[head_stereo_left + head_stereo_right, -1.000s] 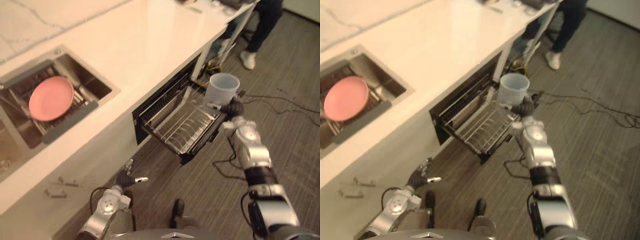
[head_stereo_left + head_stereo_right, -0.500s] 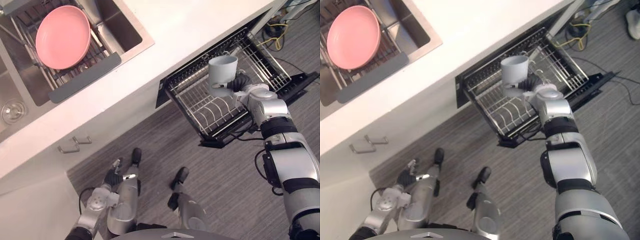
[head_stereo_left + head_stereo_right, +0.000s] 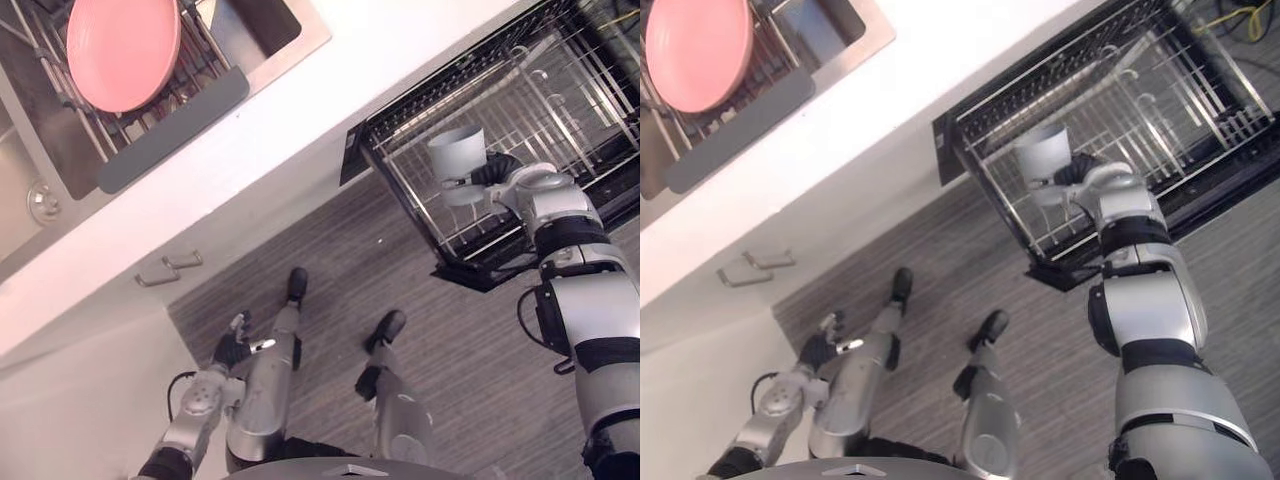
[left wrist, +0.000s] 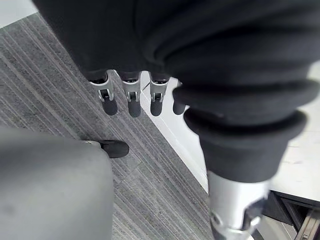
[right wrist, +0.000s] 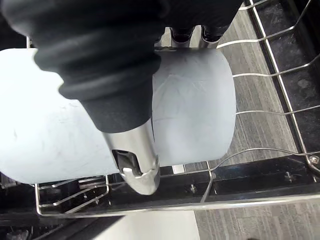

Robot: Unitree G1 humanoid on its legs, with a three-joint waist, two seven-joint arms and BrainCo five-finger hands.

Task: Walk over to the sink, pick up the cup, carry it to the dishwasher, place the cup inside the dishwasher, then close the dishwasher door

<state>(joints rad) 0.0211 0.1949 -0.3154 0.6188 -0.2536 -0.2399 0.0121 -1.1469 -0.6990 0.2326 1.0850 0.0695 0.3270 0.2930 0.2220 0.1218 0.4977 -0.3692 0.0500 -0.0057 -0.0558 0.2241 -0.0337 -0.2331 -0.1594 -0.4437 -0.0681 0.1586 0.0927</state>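
A pale blue-grey cup (image 3: 459, 165) (image 5: 195, 110) is held over the near part of the pulled-out wire rack (image 3: 520, 110) of the dishwasher. My right hand (image 3: 500, 175) is shut on the cup, its thumb (image 5: 137, 165) across the cup's side and its fingers round the far side. The cup's mouth points away from the hand. The dishwasher's dark door (image 3: 560, 250) lies open under the rack. My left hand (image 3: 235, 350) hangs low by my side over the floor, fingers (image 4: 131, 102) relaxed and holding nothing.
A pink plate (image 3: 122, 50) stands in a drying rack in the steel sink (image 3: 255, 25) set in the white counter (image 3: 330, 90). A cabinet handle (image 3: 170, 270) sits below the counter. Grey striped floor (image 3: 470, 360) lies under me.
The whole view has shifted as my head tilted further down. My right hand has brought the cup lower, closer over the near part of the rack. The left hand hangs as before.
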